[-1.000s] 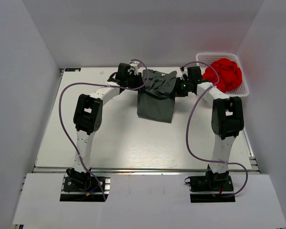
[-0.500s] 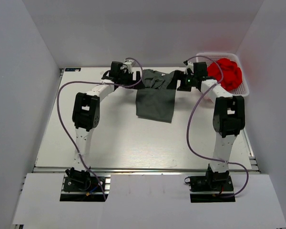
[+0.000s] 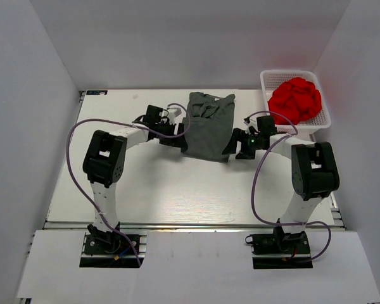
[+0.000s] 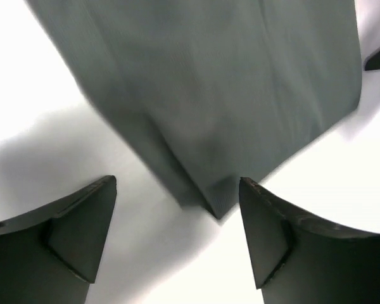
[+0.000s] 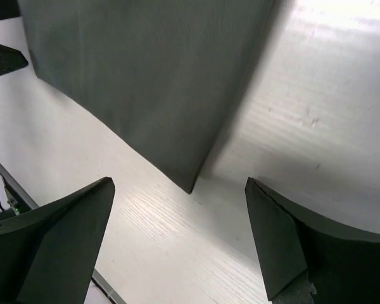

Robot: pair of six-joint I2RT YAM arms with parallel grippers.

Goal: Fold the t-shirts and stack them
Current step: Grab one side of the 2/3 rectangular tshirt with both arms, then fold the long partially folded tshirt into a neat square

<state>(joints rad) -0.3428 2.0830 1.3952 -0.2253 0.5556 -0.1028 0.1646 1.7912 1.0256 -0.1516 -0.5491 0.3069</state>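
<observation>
1. A white basket (image 3: 288, 71) stands at the far right corner of the table (image 3: 177, 183) and is filled with a heap of red cloth (image 3: 296, 98).
2. A dark charcoal-grey t-shirt (image 3: 207, 126) is laid on the table to the left of the basket, well apart from it. It forms a long narrow panel running from the far edge toward the arm bases.
3. The end of the shirt level with the basket is bunched and wrinkled. The end nearer the arm bases than the basket is smooth and squared off.
4. The left gripper (image 3: 177, 140) is set at the smooth end's corner on the side away from the basket.
5. In the left wrist view its dark fingers (image 4: 69, 234) are spread wide. The corner of the shirt is seen in the gap between them, and nothing is pinched.
6. Along that corner the cloth looks doubled over in a darker band, though the view is too blurred for this to be certain.
7. The right gripper (image 3: 231, 147) is set at the smooth end's other corner, on the side facing the basket.
8. In the right wrist view its fingers (image 5: 57, 247) are likewise held wide apart. The shirt's pointed corner is framed between them on the bare table, and no cloth is gripped.
9. A dark tip of the left gripper is seen in the right wrist view past the shirt's far edge.
</observation>
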